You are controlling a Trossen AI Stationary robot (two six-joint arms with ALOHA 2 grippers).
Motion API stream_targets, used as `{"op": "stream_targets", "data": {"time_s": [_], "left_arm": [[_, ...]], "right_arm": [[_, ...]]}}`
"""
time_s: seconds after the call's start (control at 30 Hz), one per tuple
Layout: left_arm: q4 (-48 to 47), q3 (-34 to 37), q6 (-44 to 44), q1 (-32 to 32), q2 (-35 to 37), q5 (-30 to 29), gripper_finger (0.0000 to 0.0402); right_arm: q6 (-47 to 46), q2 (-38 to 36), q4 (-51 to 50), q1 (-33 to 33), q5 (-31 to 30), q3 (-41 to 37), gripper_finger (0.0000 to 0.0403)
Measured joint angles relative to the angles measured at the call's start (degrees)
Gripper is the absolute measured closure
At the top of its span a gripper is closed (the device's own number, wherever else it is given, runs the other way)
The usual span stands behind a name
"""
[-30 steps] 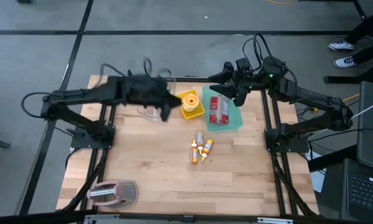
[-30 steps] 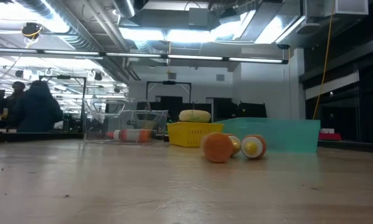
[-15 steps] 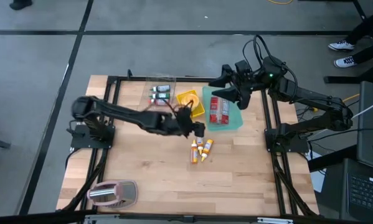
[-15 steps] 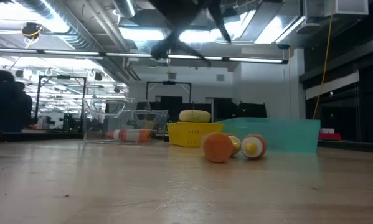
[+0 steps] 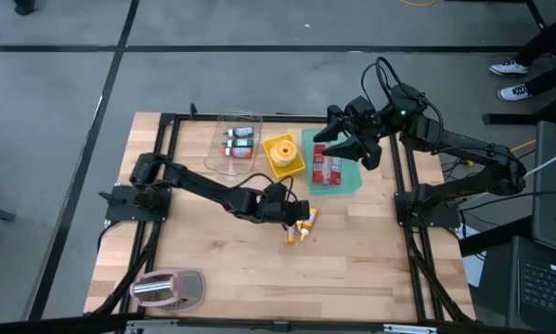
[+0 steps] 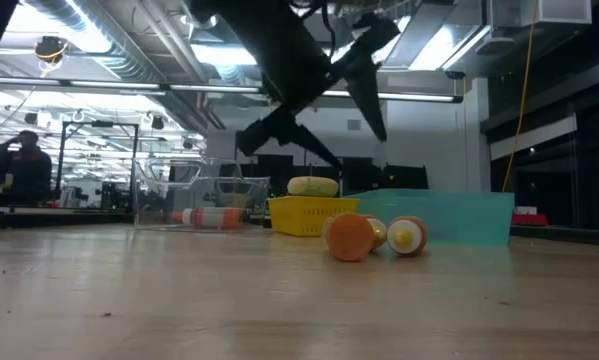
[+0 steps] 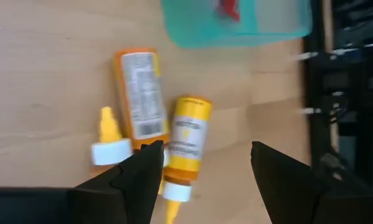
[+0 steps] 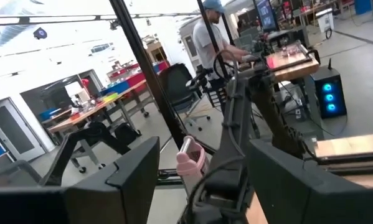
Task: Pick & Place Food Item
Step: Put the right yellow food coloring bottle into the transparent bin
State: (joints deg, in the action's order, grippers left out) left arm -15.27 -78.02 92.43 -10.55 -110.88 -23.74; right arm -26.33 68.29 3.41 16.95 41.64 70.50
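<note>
From above, the left gripper [image 5: 291, 210] reaches over the middle of the wooden table [image 5: 213, 260], just beside the small sauce bottles [image 5: 300, 223] lying loose there; the right gripper [image 5: 352, 148] hangs over the teal tray [image 5: 350, 181], which holds red packets [image 5: 327, 164]; a yellow basket [image 5: 284, 155] sits beside the tray, a clear bin [image 5: 233, 141] with more bottles beyond it, and a pink object [image 5: 166, 288] lies near the front corner. At table height, a dark arm [image 6: 289, 60] slants down from above, the bottles [image 6: 374, 236] lie on their sides before the tray [image 6: 449, 216], and the basket [image 6: 311, 214] carries a pale rounded item [image 6: 313, 186]. The left wrist camera shows its fingers [image 7: 133, 180] spread wide and empty above three bottles [image 7: 139, 102], one orange-labelled, one yellow [image 7: 186, 140]. The right wrist camera shows fingers [image 8: 130, 180] parted, gripping nothing; a person [image 8: 214, 37] stands in the room beyond.
</note>
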Motion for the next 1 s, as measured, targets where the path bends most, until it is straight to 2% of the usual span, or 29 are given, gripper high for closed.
{"op": "stream_targets", "data": {"time_s": [0.13,0.23,0.37,0.47,0.67,0.8,1.0], "left_arm": [[0.01,0.06,-3.68,-0.33,3.09,-6.38,0.0167],[-2.64,-0.05,-9.25,-0.17,7.40,-12.78,0.0167],[-10.12,-0.02,-16.42,0.24,14.89,-20.93,0.0167],[-15.07,-0.02,-20.28,0.04,22.15,-27.00,0.0167],[-22.05,-0.05,-24.76,-1.53,35.18,-37.04,0.0167],[-22.75,-0.05,-28.87,-3.83,40.64,-42.07,0.0167],[-25.51,-0.05,-32.50,-5.22,43.43,-42.66,0.0167]], "right_arm": [[3.17,-0.13,-5.31,0.00,-0.02,0.00,0.0166],[9.84,-0.61,-16.69,-0.22,-1.58,0.00,0.0167],[21.45,-0.19,-34.34,-3.31,-10.89,-0.02,0.0171],[29.61,-0.03,-40.92,-6.03,-17.89,-0.02,0.0172],[38.84,2.60,-41.44,-12.72,-23.33,0.02,0.0172],[45.48,7.95,-44.02,-17.87,-28.47,0.00,0.0172],[53.10,17.35,-43.75,-23.91,-31.68,0.01,0.0172]]}}
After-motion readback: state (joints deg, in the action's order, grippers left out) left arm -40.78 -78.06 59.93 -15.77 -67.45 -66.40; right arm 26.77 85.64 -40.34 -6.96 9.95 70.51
